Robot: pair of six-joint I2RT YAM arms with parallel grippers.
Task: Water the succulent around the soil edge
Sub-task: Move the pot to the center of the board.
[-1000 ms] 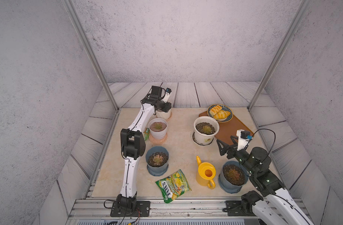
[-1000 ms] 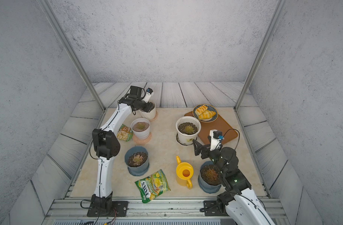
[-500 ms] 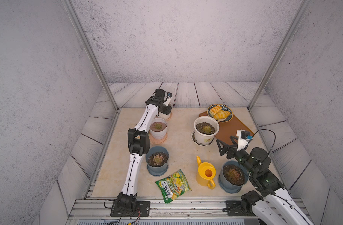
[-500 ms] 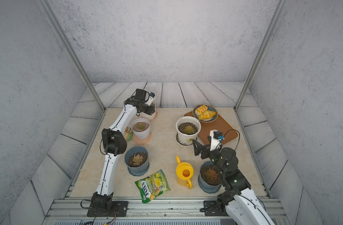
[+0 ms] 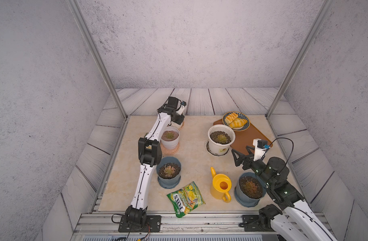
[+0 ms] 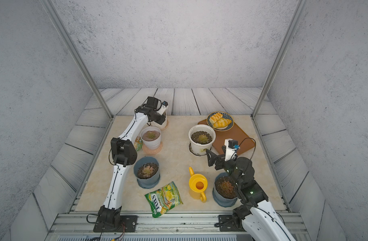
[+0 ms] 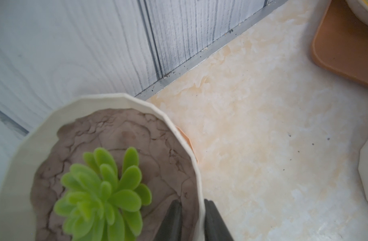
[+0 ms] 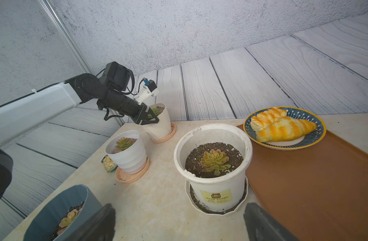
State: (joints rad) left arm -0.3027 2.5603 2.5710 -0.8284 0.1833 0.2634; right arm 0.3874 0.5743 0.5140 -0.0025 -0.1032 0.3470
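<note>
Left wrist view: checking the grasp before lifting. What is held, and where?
Left gripper straddles the white pot at its rim; a firm hold cannot be told.

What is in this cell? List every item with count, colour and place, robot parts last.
yellow plastic watering can: 1, yellow, front centre, beside right grey-blue pot
grey-blue faceted succulent pots: 2, grey-blue, front right and front left
white succulent pots: 3, white, round mid-right, ribbed mid-left, faceted far left
saucers: 3, two pink, one white, under white pots
blue patterned plate with two striped pastries: 1, blue, on tray
brown flat tray: 1, brown, far right
green snack bags: 2, green, front centre, beside ribbed pot
left gripper: 1, black, fingers astride faceted pot's rim
right gripper: 1, black, fingers wide open, near round pot
</note>
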